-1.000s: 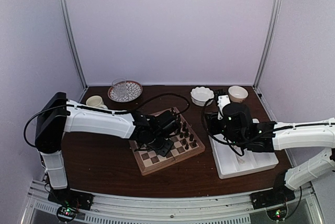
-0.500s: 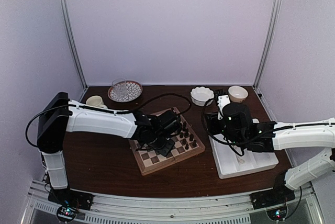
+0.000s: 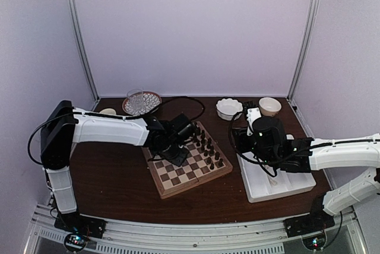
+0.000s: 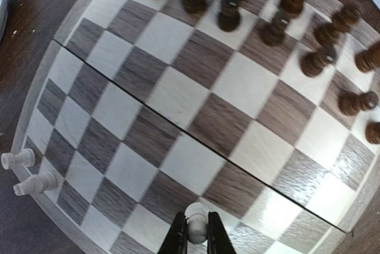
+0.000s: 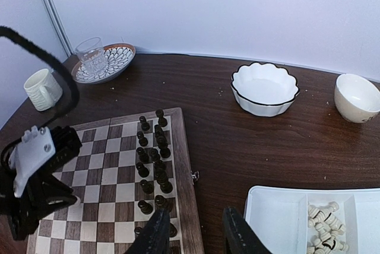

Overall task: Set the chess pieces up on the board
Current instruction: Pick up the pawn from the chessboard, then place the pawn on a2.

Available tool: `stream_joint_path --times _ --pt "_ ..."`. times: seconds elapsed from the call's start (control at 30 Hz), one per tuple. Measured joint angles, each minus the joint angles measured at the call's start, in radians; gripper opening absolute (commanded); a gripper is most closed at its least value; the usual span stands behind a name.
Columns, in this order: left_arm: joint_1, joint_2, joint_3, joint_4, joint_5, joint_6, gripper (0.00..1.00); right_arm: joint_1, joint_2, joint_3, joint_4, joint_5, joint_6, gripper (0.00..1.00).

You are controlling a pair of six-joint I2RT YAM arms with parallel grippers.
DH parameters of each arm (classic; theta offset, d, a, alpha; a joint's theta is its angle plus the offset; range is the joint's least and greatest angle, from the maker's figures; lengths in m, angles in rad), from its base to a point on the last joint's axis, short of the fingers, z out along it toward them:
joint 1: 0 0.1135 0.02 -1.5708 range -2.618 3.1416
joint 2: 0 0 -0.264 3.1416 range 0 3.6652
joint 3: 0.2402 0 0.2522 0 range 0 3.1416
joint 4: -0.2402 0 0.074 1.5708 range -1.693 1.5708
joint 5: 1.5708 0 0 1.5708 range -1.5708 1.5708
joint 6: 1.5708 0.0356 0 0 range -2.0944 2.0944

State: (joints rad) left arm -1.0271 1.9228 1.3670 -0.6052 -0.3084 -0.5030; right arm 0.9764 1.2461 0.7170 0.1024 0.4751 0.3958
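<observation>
The board [image 3: 184, 174] lies at mid table, with dark brown pieces [image 3: 208, 147] in rows along its right side. My left gripper [image 3: 172, 150] hangs over the board's left part. In the left wrist view it [image 4: 196, 239] is shut on a cream-white pawn [image 4: 196, 224] just above a square of the board [image 4: 178, 94]. Two cream pieces [image 4: 27, 171] stand on squares at the board's rim. My right gripper [image 5: 196, 236] is open and empty, between the board [image 5: 113, 171] and the white tray [image 5: 279, 206]. Several cream pieces [image 5: 323, 230] lie in the tray.
A scalloped white bowl [image 3: 228, 108] and a cream cup [image 3: 269, 106] stand at the back right. A patterned plate with a glass [image 3: 141, 102] and a mug [image 3: 107, 112] stand at the back left. The tray [image 3: 279, 186] lies right of the board.
My left gripper has moved left and toward the back across the board. The right arm has not moved.
</observation>
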Motion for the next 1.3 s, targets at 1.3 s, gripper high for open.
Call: stream_joint_path --times 1.3 --pt "0.348 0.036 0.113 0.008 0.082 0.154 0.05 0.0 0.006 0.0 0.0 -0.026 0.0 0.33"
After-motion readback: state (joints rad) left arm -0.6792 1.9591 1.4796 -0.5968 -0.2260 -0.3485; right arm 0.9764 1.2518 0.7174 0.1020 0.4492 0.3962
